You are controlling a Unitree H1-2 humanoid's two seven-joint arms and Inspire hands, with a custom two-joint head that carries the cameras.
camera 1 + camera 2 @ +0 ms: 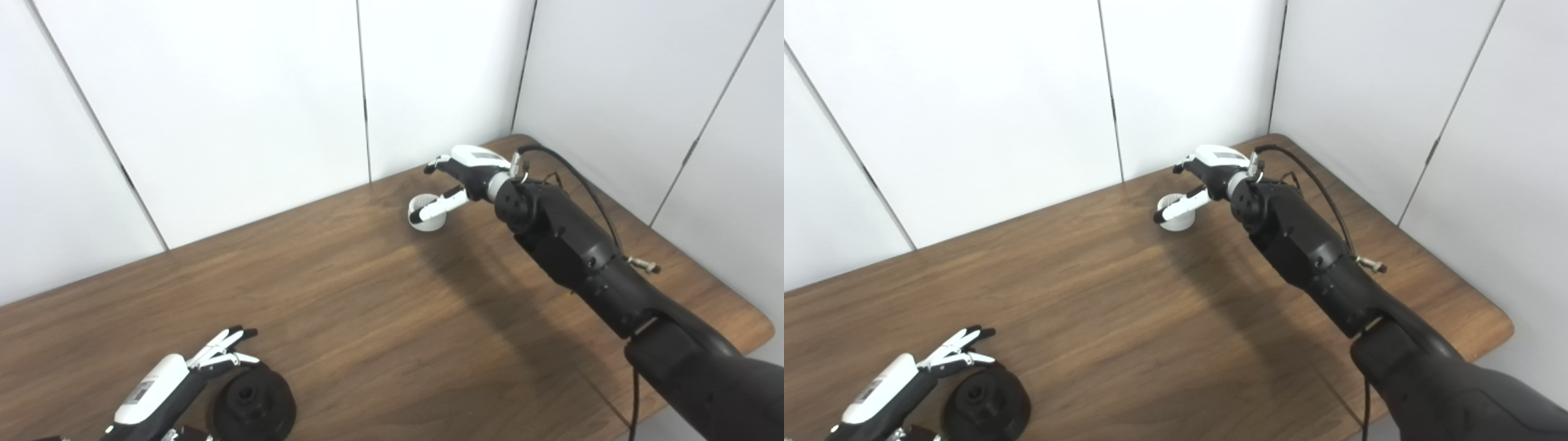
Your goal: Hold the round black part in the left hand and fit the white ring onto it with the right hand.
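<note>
White ring [427, 212] far; black part [252, 403] near.

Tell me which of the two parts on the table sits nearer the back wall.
The white ring, by the right hand near the far corner. The round black part lies at the near edge beside the left hand.

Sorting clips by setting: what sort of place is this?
Probably a lab test booth: a bare wooden table boxed in by plain white wall panels, holding only a white ring and a round black part.
</note>
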